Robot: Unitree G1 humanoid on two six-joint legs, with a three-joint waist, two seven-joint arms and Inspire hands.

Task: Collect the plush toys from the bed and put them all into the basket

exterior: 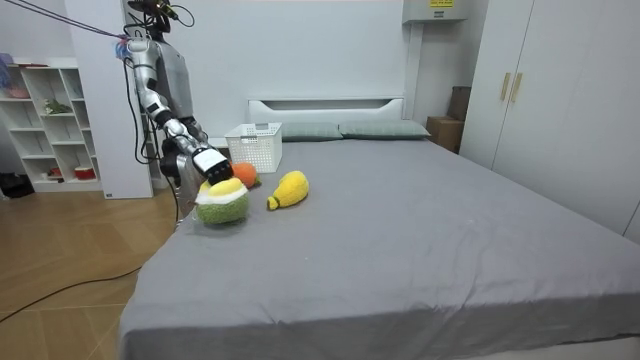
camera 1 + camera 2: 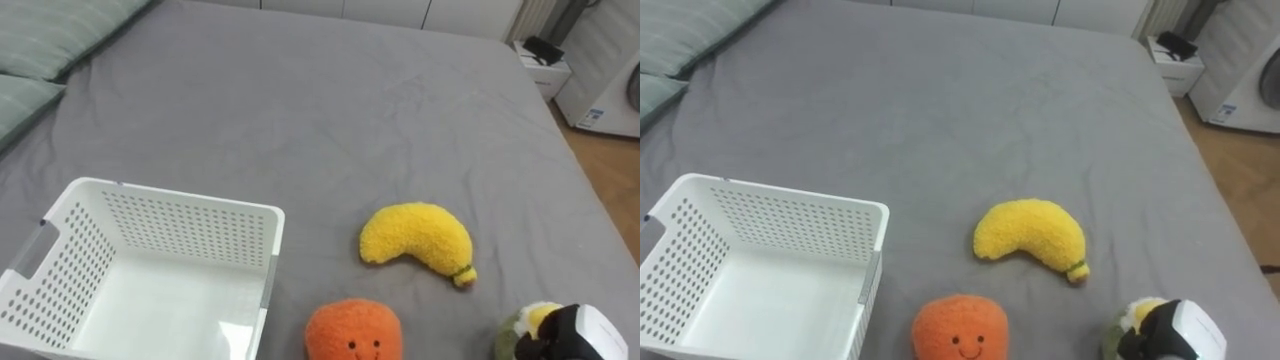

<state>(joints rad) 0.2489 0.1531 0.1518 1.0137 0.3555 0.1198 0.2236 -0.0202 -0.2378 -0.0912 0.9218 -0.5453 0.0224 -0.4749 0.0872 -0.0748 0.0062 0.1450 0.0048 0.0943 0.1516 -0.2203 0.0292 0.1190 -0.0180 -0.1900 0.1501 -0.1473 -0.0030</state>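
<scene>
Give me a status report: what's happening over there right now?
Right hand closed on green plush toy at edge of bed. Plush banana and orange plush lie beside white basket. Nothing in the way.

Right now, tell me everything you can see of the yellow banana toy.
The banana plush is fuzzy yellow fabric, curved, with a small darker stem tip at its right end. It lies flat on the grey bed sheet, arch toward the far side, apart from the orange plush nearer the robot and the white basket to its left. Only the sheet touches it.
</scene>
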